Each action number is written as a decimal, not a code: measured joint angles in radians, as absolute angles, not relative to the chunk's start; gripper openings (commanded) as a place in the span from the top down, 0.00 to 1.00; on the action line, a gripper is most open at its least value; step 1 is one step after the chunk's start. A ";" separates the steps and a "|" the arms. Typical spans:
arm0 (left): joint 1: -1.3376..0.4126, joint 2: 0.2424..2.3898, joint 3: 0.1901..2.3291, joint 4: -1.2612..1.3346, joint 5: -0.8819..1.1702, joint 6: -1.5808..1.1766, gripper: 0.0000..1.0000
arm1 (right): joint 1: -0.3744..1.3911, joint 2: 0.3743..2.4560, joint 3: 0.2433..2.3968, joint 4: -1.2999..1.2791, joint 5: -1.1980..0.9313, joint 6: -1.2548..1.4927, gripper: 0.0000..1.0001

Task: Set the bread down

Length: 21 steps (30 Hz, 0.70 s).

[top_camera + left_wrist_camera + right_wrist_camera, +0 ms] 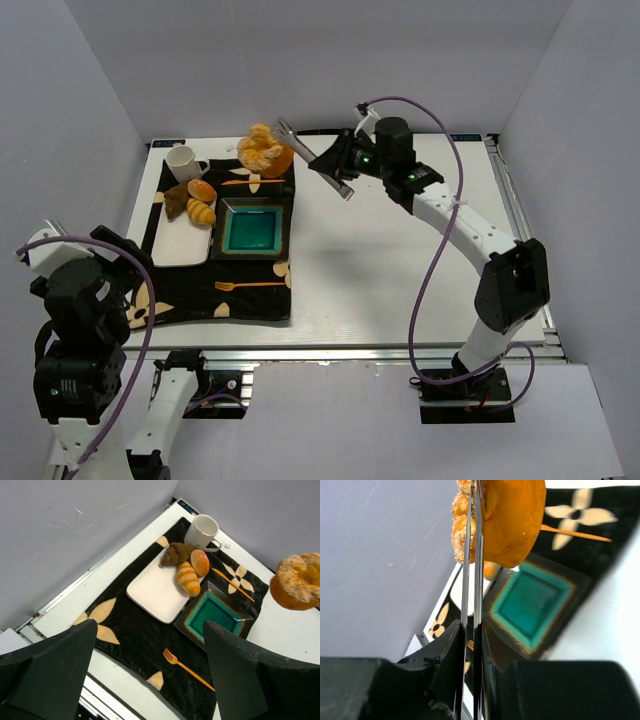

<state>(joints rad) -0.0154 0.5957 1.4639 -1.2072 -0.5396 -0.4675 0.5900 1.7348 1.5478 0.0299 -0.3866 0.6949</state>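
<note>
White table (400,270), grey walls (300,60); black mat (255,295) left; tongs (298,140) hold bread (265,150) aloft.

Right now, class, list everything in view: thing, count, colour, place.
leaf-patterned cloth mat: one, black, table's left
rectangular ceramic plate: one, white, on mat
small dark roll: one, brown, on plate
small oval bun: one, orange, on plate
small ridged croissant: one, golden, on plate
square glazed dish: one, teal, right of plate
ceramic mug: one, white, mat's far corner
slim utensils: two, gold, either side of dish
thin metal tongs: one, silver, in right gripper
large swirl-topped round bun: one, orange-tan, raised in tongs
left gripper: black, open, near left
right gripper: black, shut on tongs
</note>
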 measured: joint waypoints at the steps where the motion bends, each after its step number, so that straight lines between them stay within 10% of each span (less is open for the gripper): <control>1: -0.015 0.602 1.457 -1.200 -0.532 -0.469 0.02 | 0.567 1.716 1.526 0.027 -0.387 0.698 1.00; 21: -0.015 0.614 1.315 -1.121 -0.429 -0.506 0.02 | 0.522 1.765 1.187 0.377 -0.659 0.976 1.00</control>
<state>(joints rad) -0.0154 0.6144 1.3151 -1.1213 -0.4286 -0.5056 0.5220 1.7645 1.1870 0.3775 -0.6594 0.9760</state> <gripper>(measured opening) 0.975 0.255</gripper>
